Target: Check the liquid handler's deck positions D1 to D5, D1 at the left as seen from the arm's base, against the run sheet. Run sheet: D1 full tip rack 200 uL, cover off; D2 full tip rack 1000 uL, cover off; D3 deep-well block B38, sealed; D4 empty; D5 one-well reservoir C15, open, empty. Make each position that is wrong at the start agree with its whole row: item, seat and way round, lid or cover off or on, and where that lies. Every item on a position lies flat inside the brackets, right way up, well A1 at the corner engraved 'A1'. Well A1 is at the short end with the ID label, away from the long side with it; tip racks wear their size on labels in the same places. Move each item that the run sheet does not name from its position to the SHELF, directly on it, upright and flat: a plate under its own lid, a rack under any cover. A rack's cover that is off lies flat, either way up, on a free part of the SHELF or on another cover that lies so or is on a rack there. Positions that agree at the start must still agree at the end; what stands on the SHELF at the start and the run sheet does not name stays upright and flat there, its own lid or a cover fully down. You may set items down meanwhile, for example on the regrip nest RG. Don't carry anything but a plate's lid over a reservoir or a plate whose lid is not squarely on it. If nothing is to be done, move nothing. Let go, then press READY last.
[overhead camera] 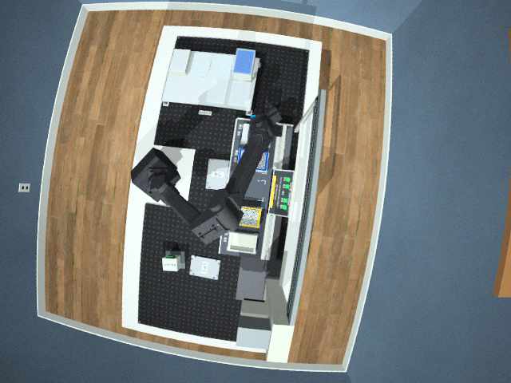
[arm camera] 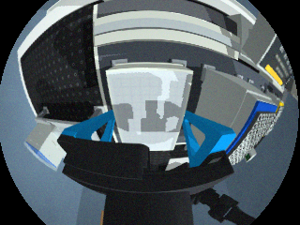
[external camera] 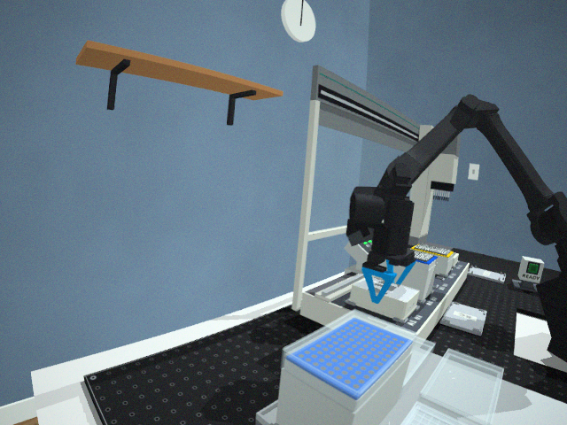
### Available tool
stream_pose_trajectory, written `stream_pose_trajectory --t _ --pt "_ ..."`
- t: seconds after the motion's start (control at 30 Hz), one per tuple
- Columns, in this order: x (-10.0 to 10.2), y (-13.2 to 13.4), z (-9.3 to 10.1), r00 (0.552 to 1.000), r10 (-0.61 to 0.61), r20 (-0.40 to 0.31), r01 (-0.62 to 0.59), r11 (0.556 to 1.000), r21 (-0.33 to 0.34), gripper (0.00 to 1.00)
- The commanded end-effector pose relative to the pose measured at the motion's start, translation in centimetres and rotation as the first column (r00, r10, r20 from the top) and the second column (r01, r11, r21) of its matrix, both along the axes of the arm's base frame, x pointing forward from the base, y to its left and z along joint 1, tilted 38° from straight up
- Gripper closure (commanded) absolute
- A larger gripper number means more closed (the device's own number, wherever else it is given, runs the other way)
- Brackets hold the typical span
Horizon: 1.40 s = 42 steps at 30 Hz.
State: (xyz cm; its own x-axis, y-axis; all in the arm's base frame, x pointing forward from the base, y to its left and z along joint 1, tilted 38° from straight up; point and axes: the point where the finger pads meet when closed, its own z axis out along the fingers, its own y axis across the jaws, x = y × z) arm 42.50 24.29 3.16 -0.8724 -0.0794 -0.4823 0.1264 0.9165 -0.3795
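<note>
Room: I saw blue walls (external camera: 159,192) | wood-plank floor (overhead camera: 90,136) | wooden wall shelf (external camera: 174,72) | round clock (external camera: 298,19) above.
</note>
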Motion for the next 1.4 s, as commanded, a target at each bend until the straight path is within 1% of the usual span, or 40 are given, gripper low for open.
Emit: stream_pose_trajectory --t 0.0,1.03,1.07,1.1,1.13,1.37 --pt "0.95 -0.01 0.69 1.0 -0.007 0.018 0.007 1.0 0.018 0.0" --pt "0.95 -0.01 0.69 1.0 -0.007 0.018 0.007 1.0 0.018 0.0" --pt "0.95 -0.01 0.69 1.0 -0.007 0.018 0.007 1.0 0.018 1.0" --pt "0.95 -0.01 0.69 1.0 -0.007 0.019 0.007 1.0 0.018 1.0" --pt "0.67 0.88 1.1 1.0 0.005 0.024 -0.006 1.0 0.022 1.0" --pt "0.67 0.88 1.1 1.0 0.005 0.024 -0.006 1.0 0.022 1.0"
